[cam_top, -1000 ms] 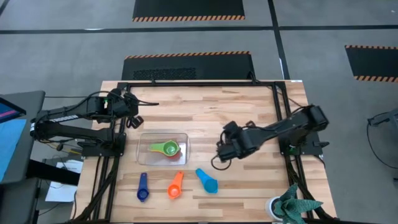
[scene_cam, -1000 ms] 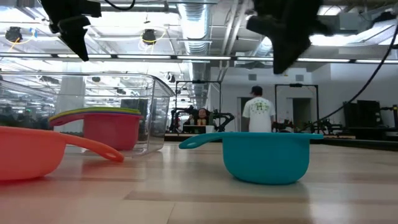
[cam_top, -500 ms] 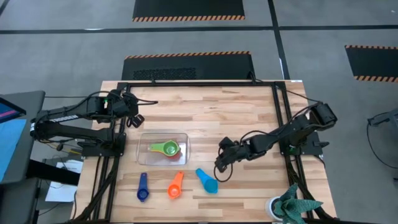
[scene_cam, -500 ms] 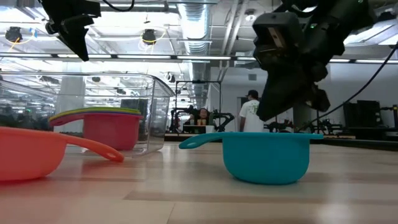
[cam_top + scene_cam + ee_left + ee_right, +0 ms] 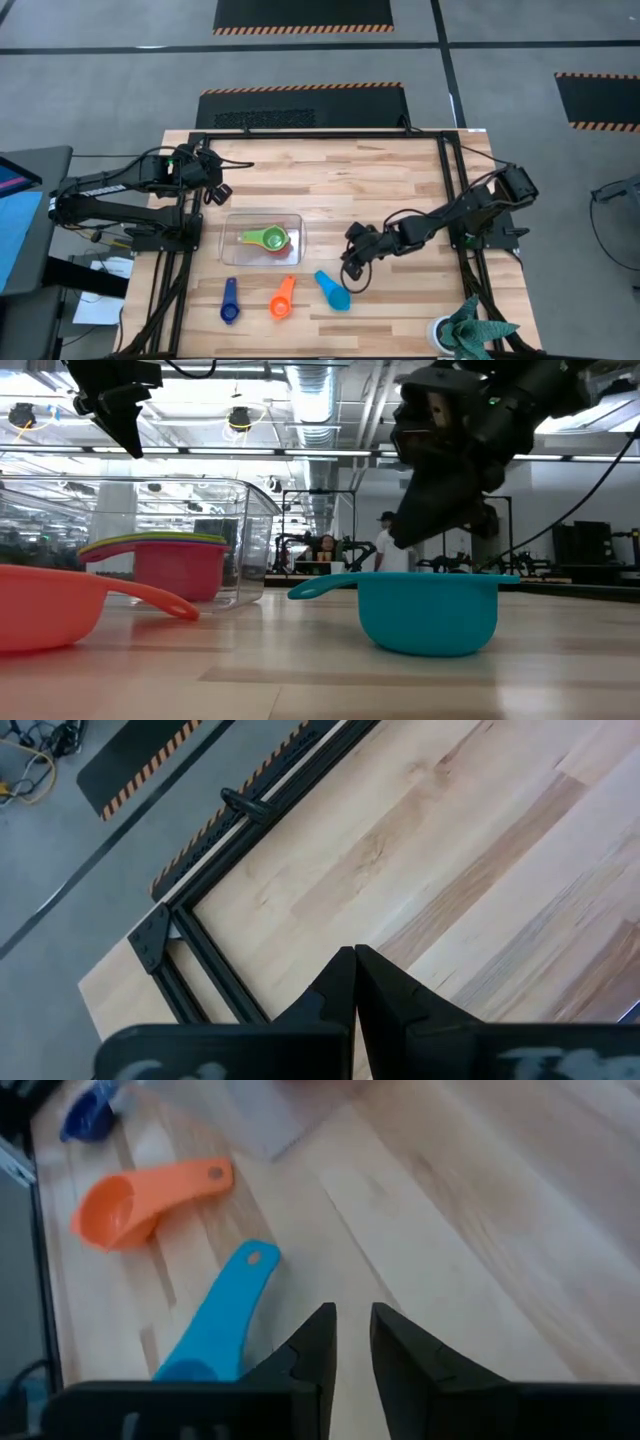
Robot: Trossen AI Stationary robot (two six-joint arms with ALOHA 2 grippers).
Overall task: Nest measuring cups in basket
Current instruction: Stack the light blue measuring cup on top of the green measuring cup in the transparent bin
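Note:
The clear basket stands left of the table's middle and holds nested cups: a green cup on top and a red cup at the bottom. Near the table's front edge lie the dark blue cup, the orange cup and the light blue cup. My right gripper hangs tipped downward just right of and above the light blue cup's handle, with a narrow gap between its fingers. My left gripper waits shut, raised beyond the basket's far left corner.
A potted plant stands at the table's near right corner. Black frame rails run along the left, right and far edges. Bare wood lies between the basket and the right arm. People stand in the room far behind the table.
My right gripper has come down and moved toward the near edge and slightly left, toward the light blue cup, tipping its fingers more steeply downward. The cups and basket have stayed where they were.

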